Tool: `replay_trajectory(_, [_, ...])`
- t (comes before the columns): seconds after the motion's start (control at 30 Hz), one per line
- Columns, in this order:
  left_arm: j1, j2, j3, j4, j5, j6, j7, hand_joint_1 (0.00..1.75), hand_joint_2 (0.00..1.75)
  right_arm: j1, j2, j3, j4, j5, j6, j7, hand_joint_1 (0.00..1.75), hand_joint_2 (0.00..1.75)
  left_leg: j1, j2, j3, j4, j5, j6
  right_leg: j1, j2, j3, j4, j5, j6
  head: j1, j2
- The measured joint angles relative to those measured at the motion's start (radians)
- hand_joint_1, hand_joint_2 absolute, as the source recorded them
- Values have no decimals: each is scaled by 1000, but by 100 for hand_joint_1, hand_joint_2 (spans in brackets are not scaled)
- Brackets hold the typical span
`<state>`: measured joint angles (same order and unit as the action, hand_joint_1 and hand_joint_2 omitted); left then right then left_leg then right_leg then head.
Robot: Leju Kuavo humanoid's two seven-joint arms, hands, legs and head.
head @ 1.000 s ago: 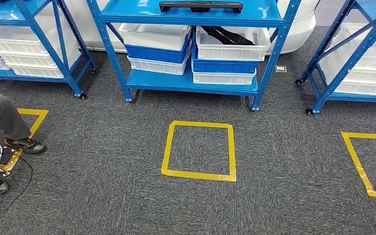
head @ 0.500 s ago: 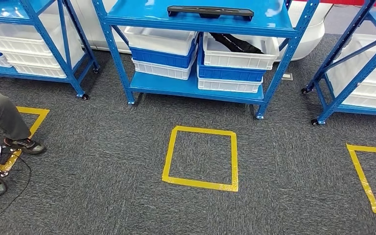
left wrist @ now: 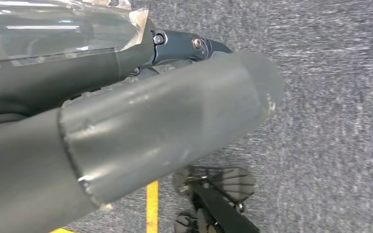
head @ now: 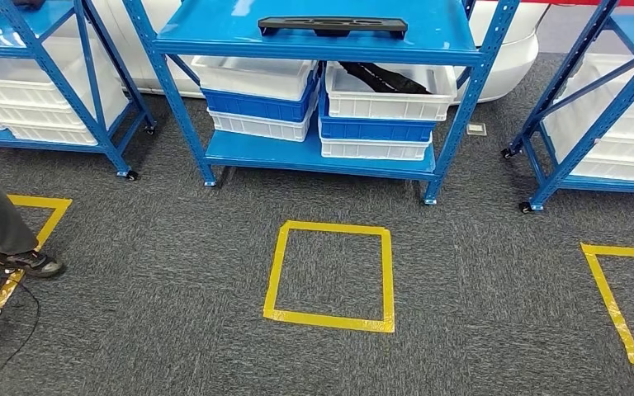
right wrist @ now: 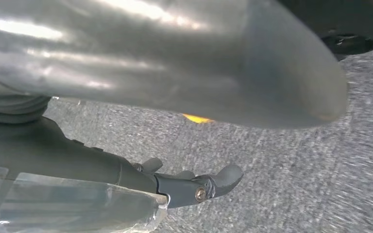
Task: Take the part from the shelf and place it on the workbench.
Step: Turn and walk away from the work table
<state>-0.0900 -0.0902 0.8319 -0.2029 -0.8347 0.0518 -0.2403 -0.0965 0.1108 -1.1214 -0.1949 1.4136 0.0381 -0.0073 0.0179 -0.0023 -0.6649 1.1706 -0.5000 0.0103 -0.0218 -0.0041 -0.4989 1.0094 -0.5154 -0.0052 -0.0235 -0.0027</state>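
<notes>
since a second ago the whole head view has been shifted by camera movement. the black part [head: 332, 26] is seen lying flat on the top board of the middle blue shelf [head: 314, 153], above white and blue bins [head: 380, 87]. over grey carpet, the left hand [left wrist: 141, 111] is held with straight fingers, nothing gripped. the right hand [right wrist: 184, 73] likewise is seen empty, fingers apart.

Black part [head: 333, 26] detail too small; carpet [right wrist: 291, 165] blurred.
</notes>
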Motion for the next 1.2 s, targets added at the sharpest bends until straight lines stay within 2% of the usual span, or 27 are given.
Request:
replay_trajectory(0.03, [0,0,0,0,0,0,0,0,0,-1,1,0,0,0,0,2,0,0,-4,1,21,-61,29,9,2,1,9,-1,-8,4,1,0])
replay_trajectory(0.07, [-1,1,0,0,0,-1,0,0,0,-2,2,1,0,0,1,3,0,0,-9,2,37,-106,40,17,3,2,13,-3,-15,9,1,0])
replay_trajectory(0.1, [-2,1,0,0,-1,-2,0,0,0,-3,2,1,0,-1,2,6,0,0,-13,2,45,-128,35,23,5,2,18,-5,-19,16,1,0])
replay_trajectory(0.13, [-2,1,0,0,-1,-3,1,0,0,-4,2,1,0,-1,4,7,0,0,-16,0,47,-133,19,29,9,3,24,-3,-18,25,2,0])
replay_trajectory(0.23, [1,0,0,0,-4,-3,2,0,0,-5,1,1,0,-4,8,8,0,0,-13,-3,72,-151,43,44,13,3,32,26,-30,44,3,0])
replay_trajectory(0.27, [1,0,0,0,-5,-3,2,0,0,-6,0,1,0,-5,8,8,0,0,-11,-2,80,-153,49,48,13,3,15,60,-48,43,4,0])
replay_trajectory(0.3, [0,0,0,0,-6,-3,3,0,0,-7,0,1,0,-6,8,8,0,0,-11,-1,85,-154,49,51,12,3,-16,114,-73,39,5,0])
replay_trajectory(0.37, [-2,0,0,0,-6,-3,3,0,0,-6,0,1,0,-7,8,8,0,0,-14,-3,89,-153,41,55,11,3,-99,234,-117,37,5,0])
replay_trajectory(0.4, [-2,-1,0,0,-7,-3,3,0,0,-4,0,1,0,-7,8,8,0,0,-15,-5,92,-153,36,55,11,3,-128,265,-125,38,4,0])
replay_trajectory(0.43, [-1,-1,0,0,-7,-4,3,0,0,-2,-1,1,0,-7,8,8,0,0,-16,-7,98,-153,31,54,11,3,-139,259,-114,45,5,0])
replay_trajectory(0.47, [-1,-2,0,0,-8,-4,4,0,0,0,-2,1,0,-7,8,8,0,0,-17,-10,106,-152,25,53,12,3,-132,215,-84,54,4,0])
replay_trajectory(0.5, [0,-3,0,0,-8,-5,4,0,0,1,-4,1,0,-7,8,8,0,0,-17,-12,114,-152,19,50,12,3,-111,144,-40,63,5,0])
replay_trajectory(0.53, [0,-3,0,0,-8,-6,4,0,0,2,-5,1,0,-7,8,8,0,0,-17,-13,123,-152,13,46,12,2,-92,84,-3,67,4,0])
replay_trajectory(0.57, [-1,-3,0,0,-8,-7,5,0,0,1,-6,1,0,-7,9,8,0,0,-18,-13,129,-152,7,42,15,0,-79,39,15,61,4,0])
replay_trajectory(0.6, [-1,-3,0,0,-8,-7,5,0,0,0,-6,2,0,-7,9,8,0,0,-19,-13,134,-153,1,35,18,-2,-72,15,24,50,3,0])
replay_trajectory(0.67, [-2,-3,1,0,-8,-7,6,0,0,-1,-7,2,0,-6,9,8,0,0,-20,-12,140,-143,-5,23,19,-3,-67,10,19,20,-2,0])
replay_trajectory(0.73, [-2,-2,1,0,-8,-8,6,0,0,0,-7,2,0,-6,9,8,0,0,-17,-9,139,-118,-18,13,12,-2,-49,6,28,3,-4,0])
replay_trajectory(0.8, [-4,-2,1,0,-8,-8,6,0,0,-2,-7,2,0,-5,9,8,0,0,-12,-4,103,-46,-59,0,9,-1,-35,4,27,-5,-6,0])
replay_trajectory(0.87, [-4,-3,0,0,-9,-14,7,0,0,-3,-7,2,0,-4,10,8,0,0,-7,-2,27,73,-110,-10,9,-1,-31,5,21,-10,-8,0])
replay_trajectory(0.9, [-3,-3,0,0,-10,-19,9,0,0,-3,-8,2,0,-4,10,8,0,0,-5,-1,-7,116,-123,-14,9,-1,-29,5,17,-11,-8,0])
replay_trajectory(0.93, [-1,-2,0,0,-12,-23,11,0,0,-1,-8,2,0,-4,11,8,0,0,-4,-1,-27,128,-116,-15,8,0,-24,5,12,-11,-9,0])
replay_trajectory(0.97, [1,0,0,0,-13,-26,14,0,0,0,-8,3,0,-3,10,8,0,0,-2,-1,-28,101,-86,-15,8,1,-17,5,6,-8,-9,0])
replay_trajectory(1.03, [3,5,1,0,-14,-27,19,0,0,2,-8,3,0,-3,6,9,0,0,0,2,11,-26,7,-11,6,2,0,4,-7,-2,-9,0])
replay_trajectory(1.07, [3,8,1,0,-14,-27,21,0,0,1,-8,3,0,-3,3,9,0,0,-2,4,28,-77,23,-6,7,3,6,3,-14,4,-8,0])
replay_trajectory(1.1, [3,12,1,0,-14,-26,22,0,0,0,-9,3,0,-4,-1,10,0,0,-6,5,37,-107,23,0,8,3,8,2,-20,10,-8,0])
replay_trajectory(1.17, [6,18,1,0,-13,-26,23,0,0,-1,-13,3,-1,-4,-5,13,0,0,-13,4,39,-120,-8,18,12,3,21,6,-22,29,-6,0])
replay_trajectory(1.2, [9,21,1,0,-13,-25,23,0,0,-1,-16,3,-1,-5,-6,15,0,0,-14,1,50,-127,3,29,15,2,27,10,-24,38,-6,0])
